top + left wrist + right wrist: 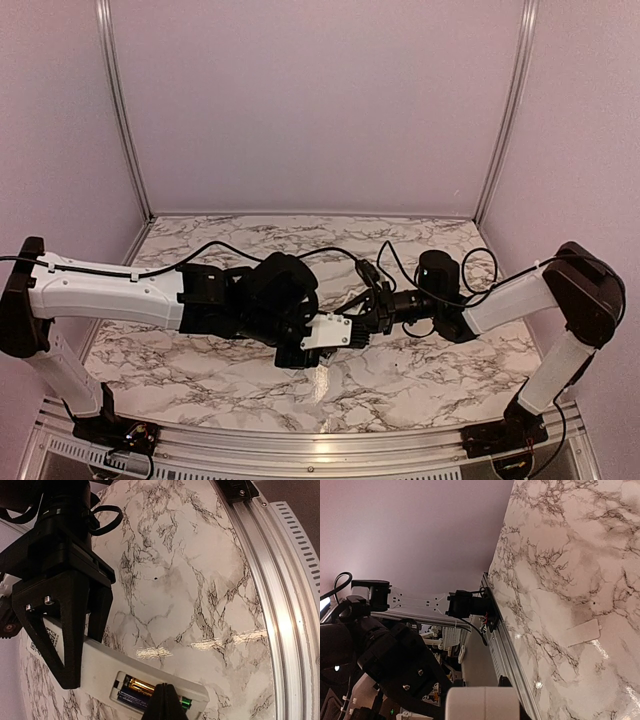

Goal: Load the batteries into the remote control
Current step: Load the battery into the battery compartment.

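The light is soft and a bit pink in all three views. From the top, the walls [320, 100] are lit evenly and the marble table [430, 375] is bright, with only faint shadows. The black arms [250, 295] are so dark that their parts blend together. In the left wrist view, white shine streaks the table from 6 to 4 o'clock, and the metal rail [272, 580] at 3 o'clock looks bent by the lens. In the right wrist view, small bright spots sparkle at 5 o'clock. The remote control [482, 702] at 6 o'clock is close and blurry. It is dim at 8 o'clock.
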Robot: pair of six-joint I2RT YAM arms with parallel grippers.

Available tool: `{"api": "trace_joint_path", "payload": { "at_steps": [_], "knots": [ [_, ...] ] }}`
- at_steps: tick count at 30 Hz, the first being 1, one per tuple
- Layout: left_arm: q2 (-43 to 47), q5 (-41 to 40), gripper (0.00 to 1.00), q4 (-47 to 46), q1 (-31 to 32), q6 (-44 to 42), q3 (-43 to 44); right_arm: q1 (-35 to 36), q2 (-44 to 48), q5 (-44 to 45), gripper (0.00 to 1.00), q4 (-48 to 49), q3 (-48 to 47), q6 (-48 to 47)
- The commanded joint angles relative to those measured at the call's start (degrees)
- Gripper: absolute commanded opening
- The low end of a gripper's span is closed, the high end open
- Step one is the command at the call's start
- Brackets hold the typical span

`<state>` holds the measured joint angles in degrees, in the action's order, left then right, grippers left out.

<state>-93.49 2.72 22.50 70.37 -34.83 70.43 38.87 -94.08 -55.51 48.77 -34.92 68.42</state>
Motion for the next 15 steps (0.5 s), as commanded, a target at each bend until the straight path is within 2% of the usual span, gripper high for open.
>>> {"api": "trace_joint_path", "payload": {
  "at_steps": [1,6,8,9,11,14,15],
  "knots": [
    [-1.56,-4.66,0.00,-0.62,-0.52,2.18,0.96,1.46,3.05,-1.15,0.00,1.26,-3.08,-1.03],
    [6.12,-4.41,0.02,-6.71,-0.50,3.83,-0.90,1.46,2.42,-0.54,0.00,1.46,-2.72,-1.65],
    [9.77,-4.67,0.06,-9.50,-0.50,5.27,-2.24,1.38,2.41,-0.18,0.00,0.47,-2.99,-2.73],
    [11.47,-5.56,0.11,-11.75,-0.54,6.38,-3.22,1.36,2.48,0.05,0.00,-0.09,-3.08,-3.21],
    [14.84,-8.76,0.32,-15.07,-0.56,9.12,-5.33,1.34,2.71,0.36,0.00,-1.67,-3.43,-4.52],
    [19.33,-13.95,0.80,-19.71,-1.20,14.72,-9.31,1.21,3.38,1.07,0.00,-3.68,-4.09,-6.77],
    [20.14,-13.50,0.91,-19.19,-1.91,16.90,-9.67,1.14,3.64,1.24,0.00,-4.21,-4.21,-7.40]
  ]
}}
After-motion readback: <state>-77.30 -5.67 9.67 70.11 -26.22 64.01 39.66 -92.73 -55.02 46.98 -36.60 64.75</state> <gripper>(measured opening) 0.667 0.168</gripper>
